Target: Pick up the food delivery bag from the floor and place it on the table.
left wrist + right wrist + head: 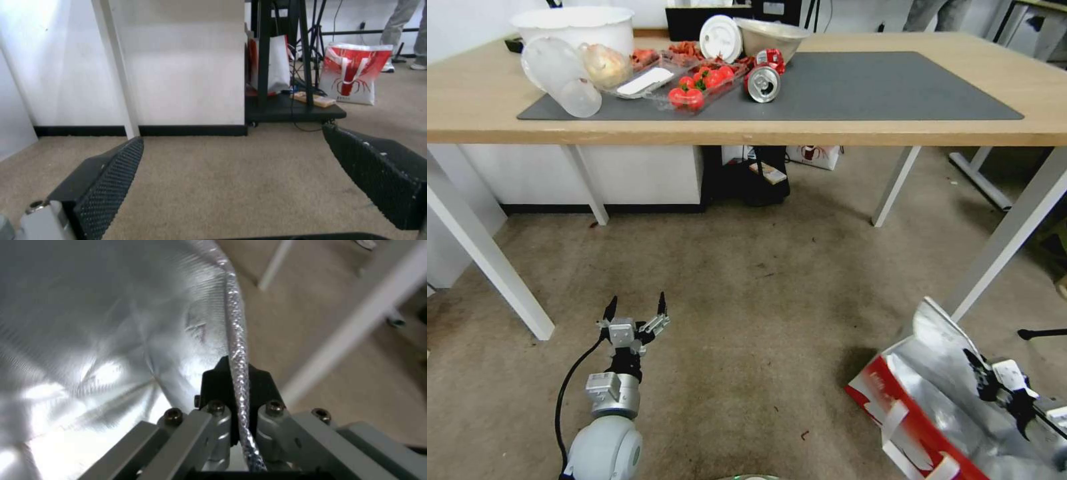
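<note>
Two tools are in view. The right tool [979, 371] is at the near right, its fingers pinched tight on the foil-lined rim of the food delivery bag [934, 407]; the right wrist view shows the rim's silver edge [238, 373] clamped between the black pads [213, 383]. The bag is low at the near right beside a white leg of the tabletop [854, 130], tilted with its open mouth showing crinkly silver lining, red side and white loop handles toward the left. Whether its base touches the floor [747, 280] I cannot tell. The left tool [635, 308] hangs low at the near left over bare floor, fingers spread wide with nothing between them. On the tabletop's dark grey mat [887, 87], at the far left, lie a white bowl [574, 27], a tomato tray [697, 87] and a tipped can [764, 81].
</note>
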Controlling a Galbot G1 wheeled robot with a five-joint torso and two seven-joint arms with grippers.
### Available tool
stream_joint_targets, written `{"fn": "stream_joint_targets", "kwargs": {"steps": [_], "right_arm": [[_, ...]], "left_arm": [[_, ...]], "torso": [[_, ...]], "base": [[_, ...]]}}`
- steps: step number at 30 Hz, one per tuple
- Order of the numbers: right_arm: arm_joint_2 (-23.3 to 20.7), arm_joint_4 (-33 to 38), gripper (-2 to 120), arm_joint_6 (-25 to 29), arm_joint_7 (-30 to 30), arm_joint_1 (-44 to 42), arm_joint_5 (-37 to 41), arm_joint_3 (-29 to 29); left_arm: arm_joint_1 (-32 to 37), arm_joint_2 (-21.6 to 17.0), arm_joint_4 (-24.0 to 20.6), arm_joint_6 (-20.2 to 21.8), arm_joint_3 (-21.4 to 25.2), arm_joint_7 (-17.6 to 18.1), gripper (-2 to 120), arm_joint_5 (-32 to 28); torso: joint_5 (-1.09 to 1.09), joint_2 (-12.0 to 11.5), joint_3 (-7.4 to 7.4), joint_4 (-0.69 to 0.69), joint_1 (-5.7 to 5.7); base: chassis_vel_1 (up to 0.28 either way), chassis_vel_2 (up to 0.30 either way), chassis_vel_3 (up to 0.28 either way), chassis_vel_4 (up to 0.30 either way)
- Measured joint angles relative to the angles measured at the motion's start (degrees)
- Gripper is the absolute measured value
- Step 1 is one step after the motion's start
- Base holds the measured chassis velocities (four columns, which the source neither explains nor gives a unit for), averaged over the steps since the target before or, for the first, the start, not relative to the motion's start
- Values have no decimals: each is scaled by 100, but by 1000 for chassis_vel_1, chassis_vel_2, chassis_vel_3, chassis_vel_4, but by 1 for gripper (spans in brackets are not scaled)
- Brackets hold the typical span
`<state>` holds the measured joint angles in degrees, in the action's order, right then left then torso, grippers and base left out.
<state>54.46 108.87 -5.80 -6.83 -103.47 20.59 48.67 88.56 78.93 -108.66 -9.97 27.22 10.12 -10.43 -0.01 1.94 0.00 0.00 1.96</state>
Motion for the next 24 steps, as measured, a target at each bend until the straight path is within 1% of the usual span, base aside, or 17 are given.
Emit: {"fn": "stream_joint_targets", "kwargs": {"steps": [3, 4, 7, 8, 11, 12, 13, 16, 17, 19, 21, 22, 24], "right_arm": [[-61, 705, 0, -329, 359, 19, 584, -277], [-61, 705, 0, -329, 359, 19, 584, -277], [-193, 1340, 0, -714, 664, 98, 1186, -467], [-193, 1340, 0, -714, 664, 98, 1186, -467], [-372, 2040, 0, -1195, 827, 212, 1943, -521], [-464, 2279, 0, -1350, 830, 250, 2184, -518], [-464, 2279, 0, -1350, 830, 250, 2184, -518], [-757, 2648, 0, -1574, 721, 359, 2652, -446], [-757, 2648, 0, -1574, 721, 359, 2652, -446], [-990, 2820, 0, -1658, 612, 440, 2972, -346], [-1213, 2919, 0, -1654, 374, 444, 3164, -190], [-1213, 2919, 0, -1654, 374, 444, 3164, -190], [-1371, 2979, 0, -1613, 106, 436, 3281, -12]], "left_arm": [[-6, 13, 103, -78, 51, -85, 100, 72], [-6, 13, 103, -78, 51, -85, 100, 72], [-19, 13, 204, -199, 104, -107, 100, 124], [-19, 13, 204, -199, 104, -107, 100, 124], [-48, 9, 252, -269, 145, -111, 100, 124], [-74, 5, 263, -279, 154, -108, 100, 124], [-74, 5, 263, -279, 154, -108, 100, 124], [-143, 0, 280, -279, 158, -91, 100, 124], [-143, 0, 280, -279, 158, -91, 100, 124], [-184, 1, 286, -273, 158, -44, 100, 124], [-208, -1, 289, -262, 170, -1, 100, 115], [-208, -1, 289, -262, 170, -1, 100, 115], [-213, -12, 289, -261, 193, 23, 100, 102]], "torso": [[1, 0, 0, 0, 0], [1, 0, 0, 0, 0], [1, 0, 0, 0, 0], [1, 0, 0, 0, 0], [0, 0, 0, 1, 0], [1, 0, 0, 1, 0], [1, 0, 0, 1, 0], [0, 0, 0, 1, 0], [0, 0, 0, 1, 0], [0, 0, 0, 0, 0], [1, 0, 0, 1, 0], [1, 0, 0, 1, 0], [2, 0, 0, 0, 0]], "base": [[0, 0, 0, 0], [0, 0, 0, 0], [0, 0, 0, 0], [0, 0, 0, 0], [0, 0, 0, 0], [0, 0, 0, 0], [0, 0, 0, 0], [0, 0, 0, 0], [0, 0, 0, 0], [0, 0, 0, 0], [0, 0, 0, 0], [0, 0, 0, 0], [0, 0, 0, 0]]}}
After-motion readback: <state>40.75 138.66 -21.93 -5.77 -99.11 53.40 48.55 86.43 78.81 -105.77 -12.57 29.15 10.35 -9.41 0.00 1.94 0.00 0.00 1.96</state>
